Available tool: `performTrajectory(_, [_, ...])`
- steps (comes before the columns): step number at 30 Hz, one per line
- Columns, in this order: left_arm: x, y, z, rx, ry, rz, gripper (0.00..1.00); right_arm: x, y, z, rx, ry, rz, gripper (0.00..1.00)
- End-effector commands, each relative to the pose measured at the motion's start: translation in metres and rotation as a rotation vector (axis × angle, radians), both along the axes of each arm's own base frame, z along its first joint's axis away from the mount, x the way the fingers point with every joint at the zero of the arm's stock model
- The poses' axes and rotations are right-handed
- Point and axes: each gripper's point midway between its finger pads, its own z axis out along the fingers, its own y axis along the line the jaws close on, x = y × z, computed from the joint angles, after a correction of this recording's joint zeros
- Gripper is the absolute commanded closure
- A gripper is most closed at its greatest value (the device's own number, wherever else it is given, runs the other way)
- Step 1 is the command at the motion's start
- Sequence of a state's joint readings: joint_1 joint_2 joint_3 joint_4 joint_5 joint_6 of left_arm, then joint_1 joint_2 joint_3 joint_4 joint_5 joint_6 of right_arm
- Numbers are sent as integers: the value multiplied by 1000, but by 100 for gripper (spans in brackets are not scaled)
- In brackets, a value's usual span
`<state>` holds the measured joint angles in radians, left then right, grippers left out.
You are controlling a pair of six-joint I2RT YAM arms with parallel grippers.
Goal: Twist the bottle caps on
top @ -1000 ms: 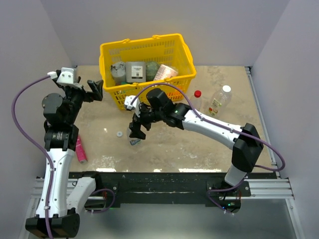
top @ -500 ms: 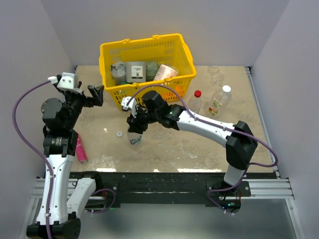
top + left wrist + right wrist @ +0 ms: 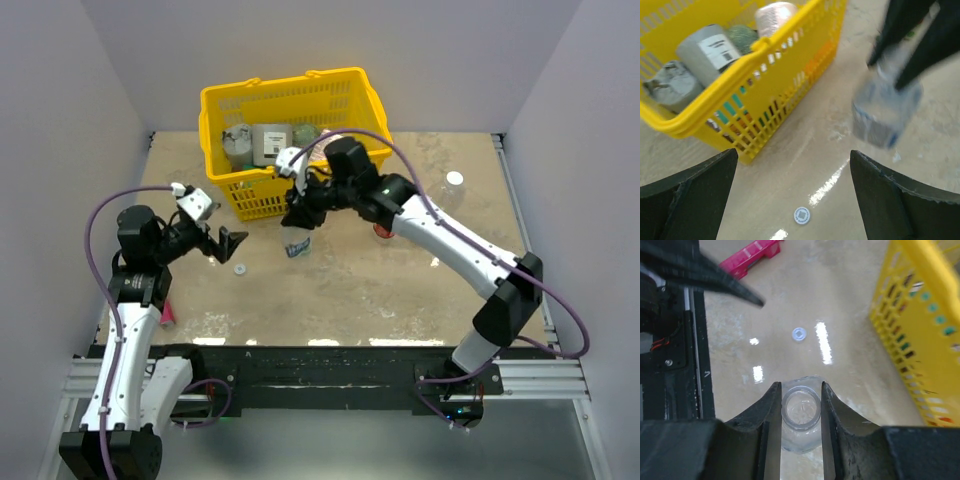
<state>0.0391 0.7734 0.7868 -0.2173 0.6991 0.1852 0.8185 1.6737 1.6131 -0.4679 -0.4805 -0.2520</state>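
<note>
My right gripper is shut on the neck of the short clear bottle with the bluish label, held upright in front of the basket. In the right wrist view the fingers clamp its open, capless mouth. A white cap lies flat on the table to the bottle's left, also visible as the cap and the cap. My left gripper hangs wide open well above that cap, holding nothing. A bottle's red lower part peeks out under my right arm. Another white cap shows at the back right.
The yellow basket full of goods stands at the back centre, close behind the held bottle. A pink tube lies at the near left beside my left arm. Walls close in the table on the left, right and back.
My right gripper closed on the short bottle and carried it back and right, toward the basket. My left arm swung down and right, over the white cap.
</note>
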Motion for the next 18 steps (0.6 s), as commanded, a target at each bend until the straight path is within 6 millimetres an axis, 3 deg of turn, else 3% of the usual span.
performTrajectory(1, [-38, -37, -16, 50, -67, -351, 0, -8, -31, 67, 53, -109, 47, 100])
performTrajectory(5, [-32, -49, -22, -41, -28, -376, 0, -9, -29, 88, 92, -123, 66, 100])
performTrajectory(6, [-38, -64, -23, -53, -22, -425, 0, -11, -28, 94, 104, -132, 79, 100])
performTrajectory(9, [-27, -85, -23, -45, -83, -402, 0, -15, -21, 114, 163, -124, 95, 100])
performTrajectory(10, [-22, -87, -22, -56, -94, -381, 0, -17, -19, 129, 191, -135, 116, 100])
performTrajectory(16, [-3, -100, -17, -139, -92, -372, 0, -35, -11, 135, 213, -43, 206, 100])
performTrajectory(18, [-6, -108, -14, -144, -104, -414, 0, -38, -11, 136, 228, -17, 204, 100])
